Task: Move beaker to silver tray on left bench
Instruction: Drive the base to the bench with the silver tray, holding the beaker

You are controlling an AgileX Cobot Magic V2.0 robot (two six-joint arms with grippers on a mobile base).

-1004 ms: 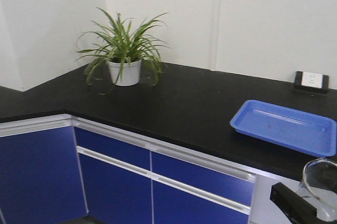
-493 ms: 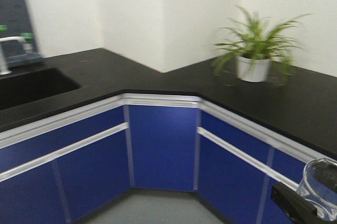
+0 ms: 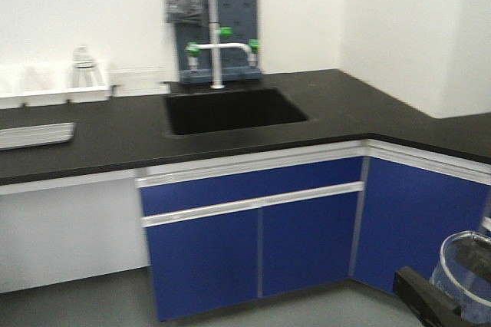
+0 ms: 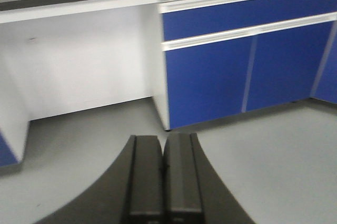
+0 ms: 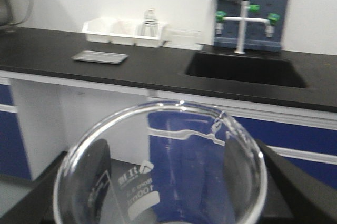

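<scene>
Beaker: the clear glass beaker is off the worktop, in front of the blue cabinet doors and above the grey floor. It is tipped on its side, mouth towards the right wrist camera. There is white printing on its wall and nothing inside.
Right gripper: the right gripper grasps the beaker, with one black finger on each side of the glass. In the front view both sit at the lower right corner.
Left gripper: the left gripper has its fingers clenched flat together with nothing between them. It points at the floor below the cabinets.
Silver tray: the silver tray lies flat on the black worktop. It is left of the sink and between the front edge and the white rack at the back edge, well apart from the beaker.
White rack: it holds a small glass bottle.
Tap: a white tap with green handles stands at the sink's back edge, before a grey pegboard.
</scene>
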